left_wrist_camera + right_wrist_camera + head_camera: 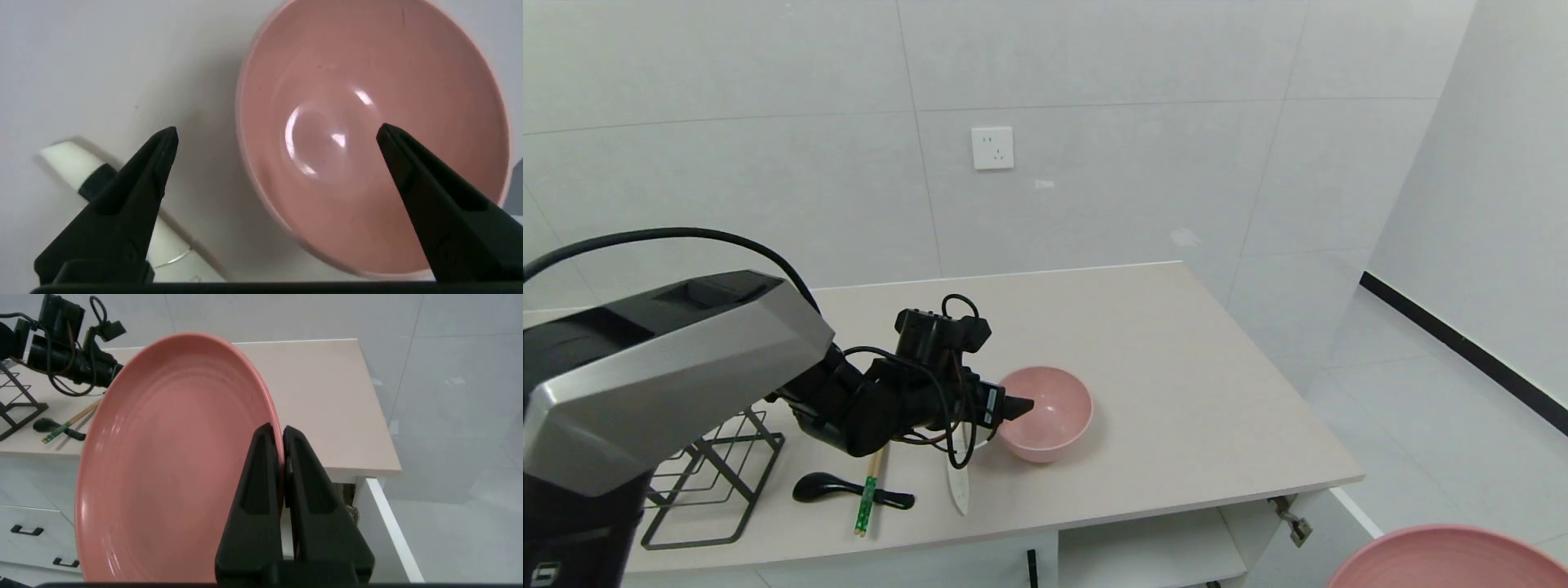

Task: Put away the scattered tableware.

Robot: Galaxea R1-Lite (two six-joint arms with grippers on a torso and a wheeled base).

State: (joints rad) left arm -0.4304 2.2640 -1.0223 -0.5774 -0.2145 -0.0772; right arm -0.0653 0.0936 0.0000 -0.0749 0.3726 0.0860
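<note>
A pink bowl (1049,412) stands upright on the beige counter (1176,384). My left gripper (1006,407) hovers open at the bowl's left rim. In the left wrist view, the left gripper (277,131) straddles that rim of the bowl (376,139), with one finger (131,204) outside and the other finger (441,212) over the inside. A white knife (69,159) lies beside the bowl. My right gripper (283,434) is shut on the edge of a pink plate (163,465), held off the counter's right front corner; the plate (1445,559) shows low in the head view.
A black wire rack (715,478) stands at the counter's front left. Beside it lie a black spoon (845,490), chopsticks (870,486) and the white knife (958,487). An open cabinet with a shelf (1152,555) sits under the counter. The counter's right half is bare.
</note>
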